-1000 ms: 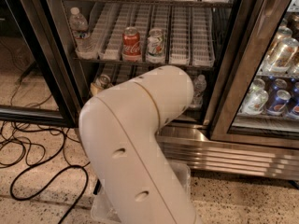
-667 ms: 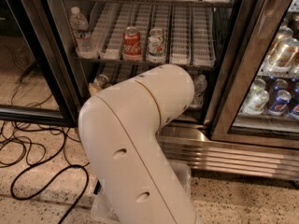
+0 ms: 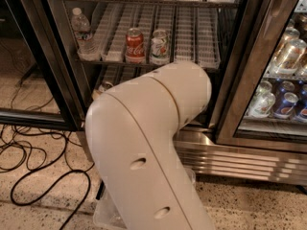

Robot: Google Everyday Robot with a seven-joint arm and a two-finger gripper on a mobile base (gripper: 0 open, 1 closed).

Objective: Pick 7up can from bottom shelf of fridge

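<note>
arm has moved a little since the earlier frame: it (image 3: 144,147) sits slightly further right, elbow filling the centre, forearm reaching into the fridge (image 3: 240,159) at the bottom shelf (image 3: 117,74). gripper is hidden behind the elbow, somewhere inside that lower level; can't tell if it's released or grasping anything. 7up can (image 3: 102,86) stands on the bottom shelf at the left, just beside the arm's edge, only its upper part showing. coke can (image 3: 135,45) and water bottle (image 3: 82,31) sit one rack up.
</note>
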